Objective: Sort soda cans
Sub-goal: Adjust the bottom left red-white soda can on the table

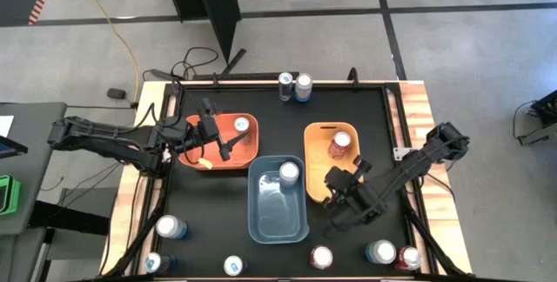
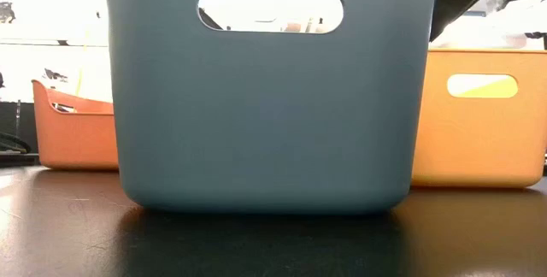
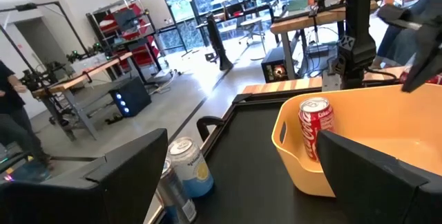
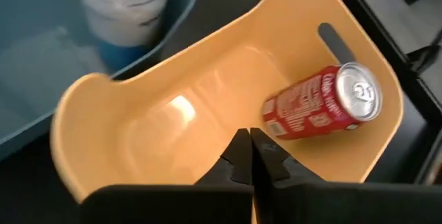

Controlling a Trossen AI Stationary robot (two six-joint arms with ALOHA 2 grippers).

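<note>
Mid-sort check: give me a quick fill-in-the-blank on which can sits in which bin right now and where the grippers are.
1. The red can stands in the ____ bin.
2. The blue bin holds ____ can(s).
3. The right gripper, fingers shut, is over the near end of the ____ bin.
4. The left gripper hovers over the ____ bin.

Missing words: yellow; one; yellow; orange

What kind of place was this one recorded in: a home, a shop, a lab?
Most likely a robotics lab or workshop. Beyond the black-topped work table lies a bare grey concrete floor with trailing cables, and the left wrist view shows rows of wooden-topped metal workbenches loaded with equipment.
</note>
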